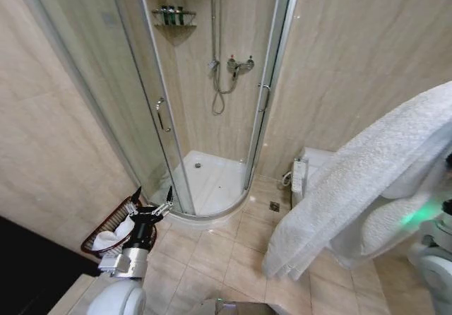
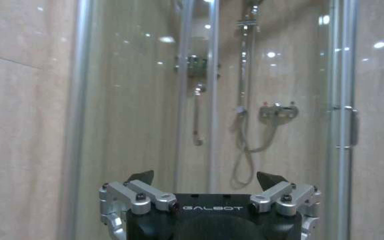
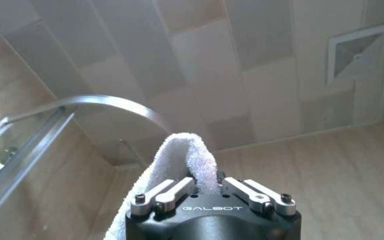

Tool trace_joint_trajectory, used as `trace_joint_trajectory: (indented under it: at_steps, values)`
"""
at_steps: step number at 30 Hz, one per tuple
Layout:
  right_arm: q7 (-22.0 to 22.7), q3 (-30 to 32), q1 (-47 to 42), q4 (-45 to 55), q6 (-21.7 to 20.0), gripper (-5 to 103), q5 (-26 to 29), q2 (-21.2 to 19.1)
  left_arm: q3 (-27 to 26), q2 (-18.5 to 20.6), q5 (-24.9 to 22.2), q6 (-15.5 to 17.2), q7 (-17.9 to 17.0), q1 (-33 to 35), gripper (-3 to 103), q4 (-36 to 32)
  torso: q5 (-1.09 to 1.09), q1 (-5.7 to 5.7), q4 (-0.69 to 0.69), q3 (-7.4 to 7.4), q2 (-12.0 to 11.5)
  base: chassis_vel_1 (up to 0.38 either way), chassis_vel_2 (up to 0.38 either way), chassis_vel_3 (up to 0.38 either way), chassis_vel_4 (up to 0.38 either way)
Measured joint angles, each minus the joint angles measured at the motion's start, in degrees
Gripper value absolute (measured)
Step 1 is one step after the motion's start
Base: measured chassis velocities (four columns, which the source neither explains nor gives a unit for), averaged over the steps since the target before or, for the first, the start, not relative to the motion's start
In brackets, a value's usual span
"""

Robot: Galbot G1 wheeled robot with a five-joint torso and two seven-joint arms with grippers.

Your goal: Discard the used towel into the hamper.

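The used towel (image 1: 367, 181) is large and white. It hangs in thick folds at the right of the head view, its lower end just above the floor tiles. In the right wrist view my right gripper (image 3: 205, 184) is shut on a fold of the towel (image 3: 186, 152), held high and pointing at the ceiling. The hamper (image 1: 90, 243), a dark red-brown wire basket, stands against the wall at the lower left with a white cloth (image 1: 116, 234) inside. My left gripper (image 1: 151, 203) stands open just beside and above the hamper, facing the shower (image 2: 205, 178).
A curved glass shower enclosure (image 1: 166, 110) with a white tray (image 1: 212, 181) takes up the corner ahead. A toilet (image 1: 311, 165) stands partly behind the towel. A floor drain (image 1: 274, 206) lies in the beige floor tiles (image 1: 212, 258) between hamper and towel.
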Motion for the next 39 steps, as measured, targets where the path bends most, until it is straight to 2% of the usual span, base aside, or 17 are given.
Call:
trace_joint_trajectory:
  at_steps: [39]
  values:
    - [-0.6,-0.3,-0.2,0.0,0.2,6,-1.7,0.2,0.0,0.0,0.0,0.0,0.0,0.0,100,0.0,-0.01,-0.14,-0.01,-0.16,-0.3,0.111,0.107,0.108,0.109]
